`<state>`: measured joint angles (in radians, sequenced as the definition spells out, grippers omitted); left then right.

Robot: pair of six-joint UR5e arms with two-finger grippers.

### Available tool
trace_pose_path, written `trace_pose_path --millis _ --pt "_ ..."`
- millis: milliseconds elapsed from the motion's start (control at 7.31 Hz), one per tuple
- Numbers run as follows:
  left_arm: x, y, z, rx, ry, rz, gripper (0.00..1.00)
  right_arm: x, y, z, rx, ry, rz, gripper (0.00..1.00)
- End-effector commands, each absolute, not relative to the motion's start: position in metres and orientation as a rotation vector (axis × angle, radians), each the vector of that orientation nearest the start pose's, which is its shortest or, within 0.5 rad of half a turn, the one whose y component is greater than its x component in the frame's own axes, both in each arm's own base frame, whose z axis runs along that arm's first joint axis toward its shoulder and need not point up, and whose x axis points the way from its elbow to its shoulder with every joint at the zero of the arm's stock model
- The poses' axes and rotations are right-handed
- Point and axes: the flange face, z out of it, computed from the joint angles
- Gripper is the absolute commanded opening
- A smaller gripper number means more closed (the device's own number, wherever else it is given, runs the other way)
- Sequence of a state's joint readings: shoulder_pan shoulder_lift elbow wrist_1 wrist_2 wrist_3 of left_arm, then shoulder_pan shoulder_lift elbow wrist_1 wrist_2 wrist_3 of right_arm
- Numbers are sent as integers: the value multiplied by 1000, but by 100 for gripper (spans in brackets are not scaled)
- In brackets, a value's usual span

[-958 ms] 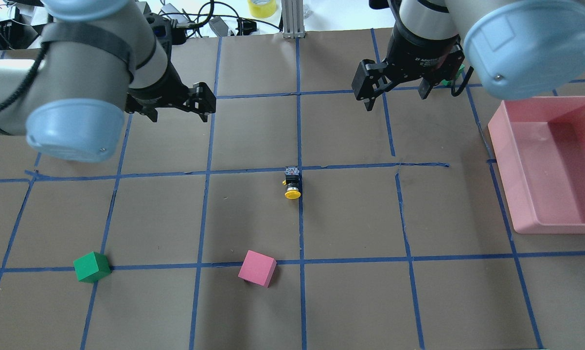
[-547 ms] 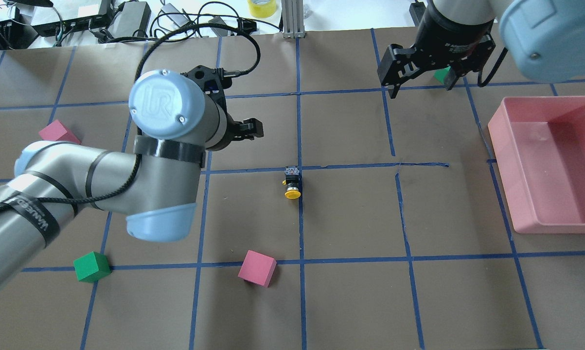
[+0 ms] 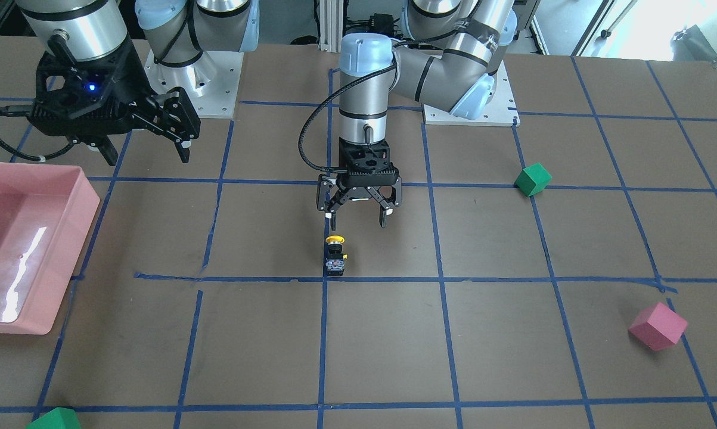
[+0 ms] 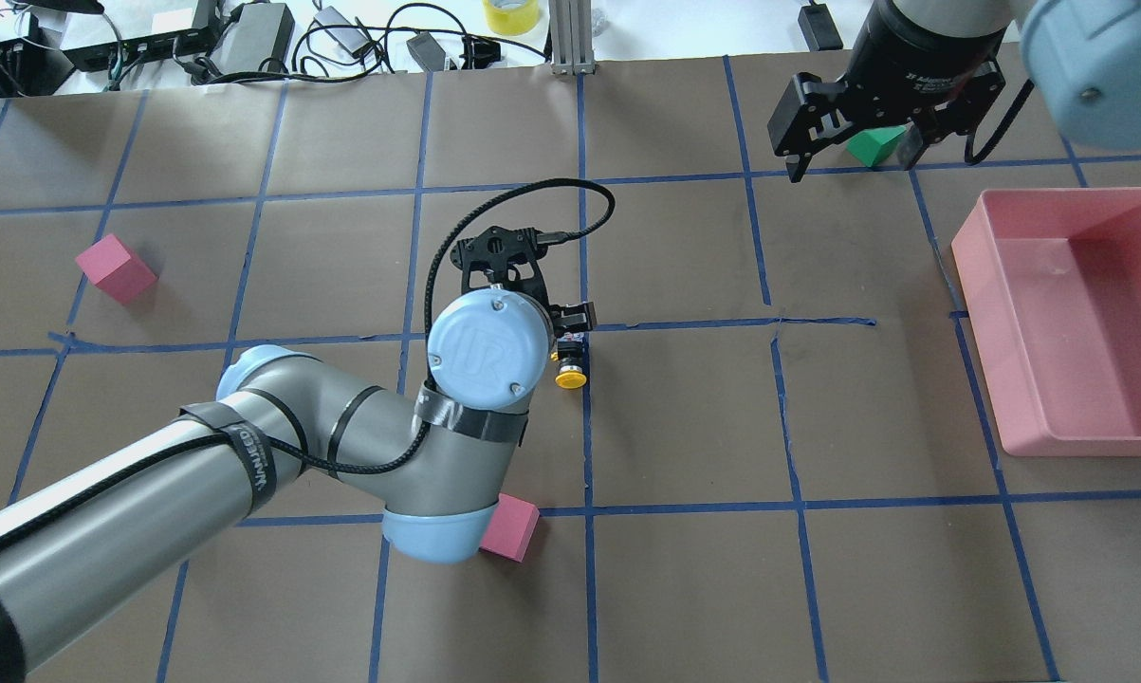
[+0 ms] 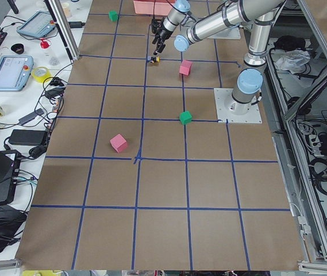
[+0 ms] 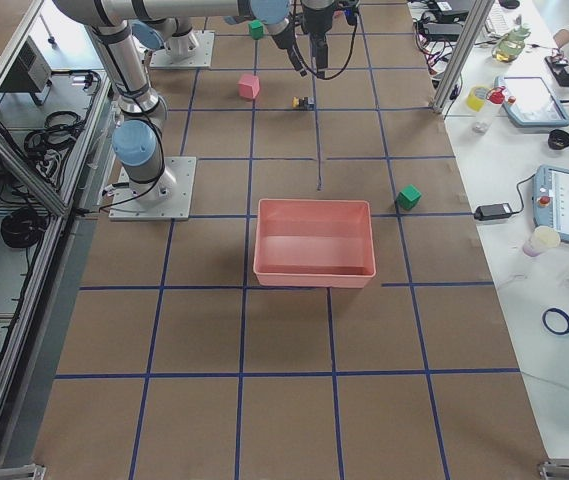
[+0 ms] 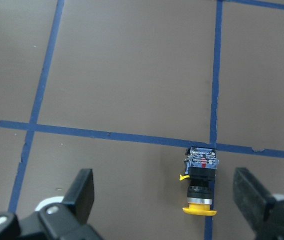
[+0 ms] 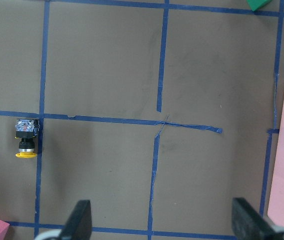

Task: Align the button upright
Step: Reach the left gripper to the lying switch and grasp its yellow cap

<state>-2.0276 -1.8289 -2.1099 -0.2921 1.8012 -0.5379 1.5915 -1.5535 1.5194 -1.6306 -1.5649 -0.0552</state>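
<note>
1. Button (image 3: 335, 255) lies on its side in the middle of the front-facing view, on the blue tape line (image 3: 323, 333) just above a crossing. It is not upright yet.
2. Its long axis runs along that line. The yellow cap (image 3: 335, 239) points to the top of the frame, toward the robot, and the metal base (image 3: 335, 266) points to the bottom.
3. Your left gripper (image 3: 358, 225) hangs just above the button in that frame, spread apart and holding nothing. In the left wrist view the button sits between the two fingers (image 7: 82, 192), nearer to the right one, with its axis lying across their closing line.
4. Your right gripper (image 3: 148, 156), also spread and empty, is in the upper left, well apart from the button. The left arm is therefore the nearer one. I judge you should centre it a little before you go down.
</note>
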Motion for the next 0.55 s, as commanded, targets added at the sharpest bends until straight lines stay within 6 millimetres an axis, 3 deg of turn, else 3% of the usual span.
trace_pose_path --millis 0,411 --pt "-345 -406 209 -193 3022 -946 100 144 -505 509 -116 3128 -144 100" --pt "-351 -403 159 -179 3003 -992 100 144 -505 509 -118 3129 -142 100"
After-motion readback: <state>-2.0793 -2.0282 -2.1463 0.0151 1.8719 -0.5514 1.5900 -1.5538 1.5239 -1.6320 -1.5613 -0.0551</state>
